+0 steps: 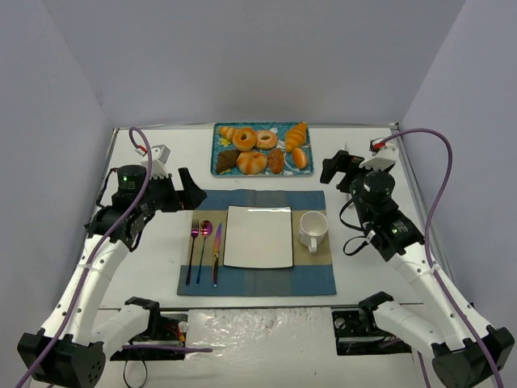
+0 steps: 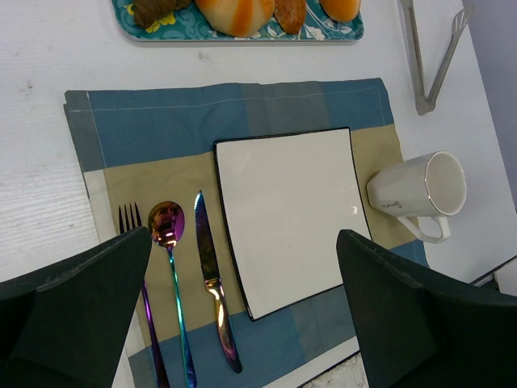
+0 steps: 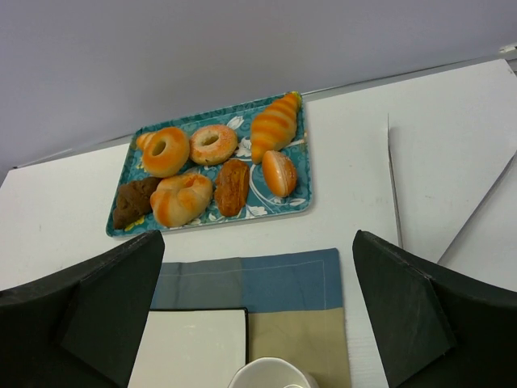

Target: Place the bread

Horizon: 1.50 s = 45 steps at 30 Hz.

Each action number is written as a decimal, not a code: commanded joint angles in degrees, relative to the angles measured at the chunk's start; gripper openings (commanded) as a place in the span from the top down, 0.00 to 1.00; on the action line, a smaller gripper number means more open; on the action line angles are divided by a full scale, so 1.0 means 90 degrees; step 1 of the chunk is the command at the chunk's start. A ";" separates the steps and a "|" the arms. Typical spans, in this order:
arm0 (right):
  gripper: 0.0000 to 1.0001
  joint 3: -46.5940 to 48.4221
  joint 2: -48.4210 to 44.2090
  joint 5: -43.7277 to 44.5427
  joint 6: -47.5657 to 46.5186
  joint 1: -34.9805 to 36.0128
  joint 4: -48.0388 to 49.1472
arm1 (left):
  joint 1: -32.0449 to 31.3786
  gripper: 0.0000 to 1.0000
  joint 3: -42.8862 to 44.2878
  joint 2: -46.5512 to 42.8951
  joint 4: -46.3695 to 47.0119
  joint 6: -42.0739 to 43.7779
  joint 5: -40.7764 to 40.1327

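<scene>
The bread (image 3: 279, 173) is a small golden-orange oval roll at the right end of a teal patterned tray (image 3: 295, 200). It also shows in the top view (image 1: 300, 158), and its edge shows in the left wrist view (image 2: 339, 7). A white square plate (image 1: 258, 236) lies bare on a blue and tan placemat (image 1: 258, 283). My right gripper (image 1: 338, 168) is open and empty, held above the table right of the tray, with the bread ahead of it in the right wrist view (image 3: 257, 238). My left gripper (image 1: 191, 191) is open and empty, left of the mat, over the plate in its own view (image 2: 244, 242).
Ring doughnuts (image 3: 166, 150), a ridged croissant-like pastry (image 3: 275, 125) and darker pastries share the tray. A white cup (image 1: 313, 228) stands right of the plate. A fork (image 1: 193, 250), spoon (image 1: 203, 242) and knife (image 1: 216, 252) lie left of it. Metal tongs (image 2: 436, 56) lie at the right.
</scene>
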 commanded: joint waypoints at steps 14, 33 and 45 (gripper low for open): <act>0.00 0.0240 0.0010 0.1004 -0.0042 0.0026 0.0097 | -0.0047 0.03 0.0284 -0.0107 0.0438 0.0001 -0.0015; 0.00 0.0411 0.0900 0.2959 -0.0026 0.0003 -0.0088 | -0.0079 0.03 0.0336 -0.0026 0.0340 0.0047 -0.0116; 0.00 0.0719 0.2229 0.1147 0.0431 -0.1923 -0.0215 | -0.0125 0.03 0.0352 -0.0045 0.0303 0.0086 -0.0184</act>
